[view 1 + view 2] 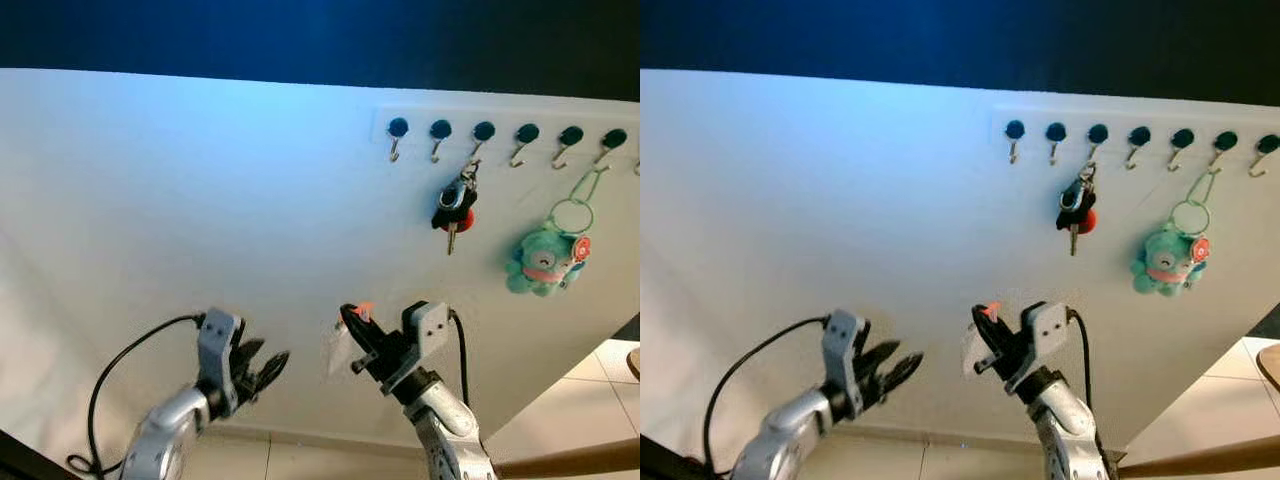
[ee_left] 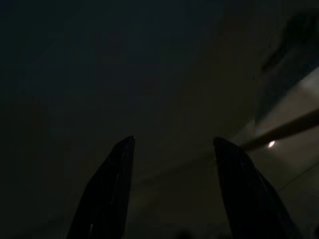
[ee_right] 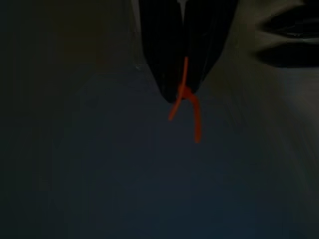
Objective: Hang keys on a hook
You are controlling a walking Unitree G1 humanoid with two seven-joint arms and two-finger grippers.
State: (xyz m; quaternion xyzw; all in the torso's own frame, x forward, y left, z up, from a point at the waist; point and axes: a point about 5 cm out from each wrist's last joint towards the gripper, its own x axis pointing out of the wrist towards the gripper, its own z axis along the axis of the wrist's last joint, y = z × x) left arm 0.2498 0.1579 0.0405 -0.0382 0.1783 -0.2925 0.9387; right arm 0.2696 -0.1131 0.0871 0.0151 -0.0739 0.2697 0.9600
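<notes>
Hooks (image 1: 484,133) are lining a white rail at the upper right of the frame, one already carrying a key bunch (image 1: 455,208), another a plush keyring (image 1: 545,262). Low in the frame's centre, the right gripper (image 1: 352,325) is pinching an orange cord (image 3: 185,99), a pale tag (image 1: 336,349) dangling beside it; the keys themselves cannot be made out. The left gripper (image 1: 262,370), lower left, is hanging released. The arm probably needs raising toward a free hook (image 1: 398,130), keeping the loop spread and clear of the fingers.
</notes>
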